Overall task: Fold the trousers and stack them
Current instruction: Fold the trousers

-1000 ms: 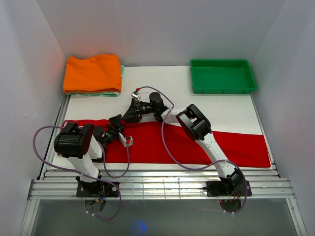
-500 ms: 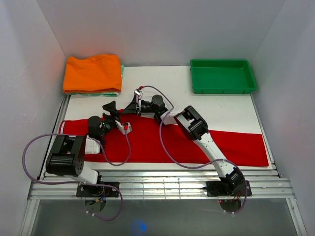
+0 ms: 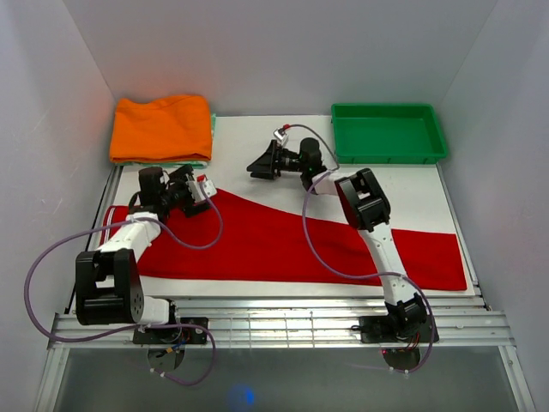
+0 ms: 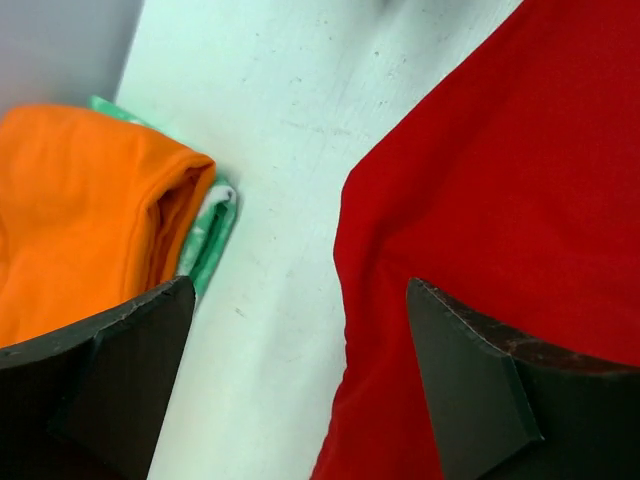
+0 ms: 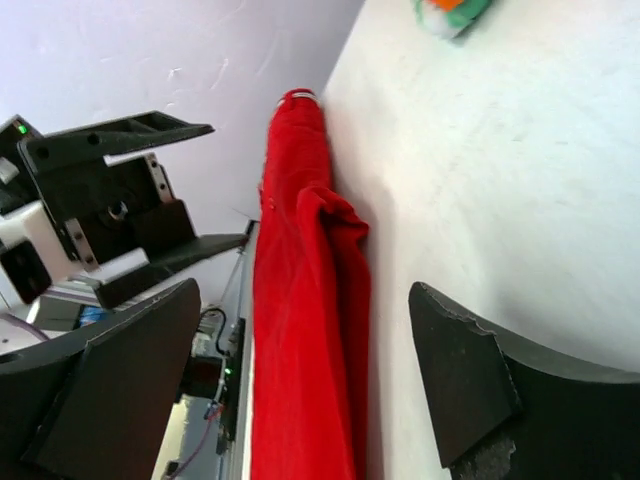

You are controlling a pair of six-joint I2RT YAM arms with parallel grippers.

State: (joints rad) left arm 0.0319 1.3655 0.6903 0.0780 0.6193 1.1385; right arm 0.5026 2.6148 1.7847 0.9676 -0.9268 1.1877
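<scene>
The bright red trousers (image 3: 274, 245) lie flat across the table, their far edge slanting up toward the back left. My left gripper (image 3: 196, 190) hovers over that raised far-left corner. In the left wrist view my left gripper (image 4: 300, 290) is open, with the trousers' edge (image 4: 500, 180) and bare table between the fingers and nothing held. My right gripper (image 3: 259, 163) hangs over the bare table behind the trousers, pointing left. In the right wrist view it (image 5: 305, 295) is open and empty, looking along the trousers (image 5: 300, 330).
A folded orange garment (image 3: 160, 127) lies at the back left on a green-and-white cloth (image 4: 210, 225). A green tray (image 3: 388, 109) stands at the back right. White walls close in three sides. A metal rail (image 3: 283, 322) runs along the near edge.
My left gripper moved slightly farther back and opened, leaving the trousers' left part spread farther back. My right gripper moved back and to the right, off the trousers.
</scene>
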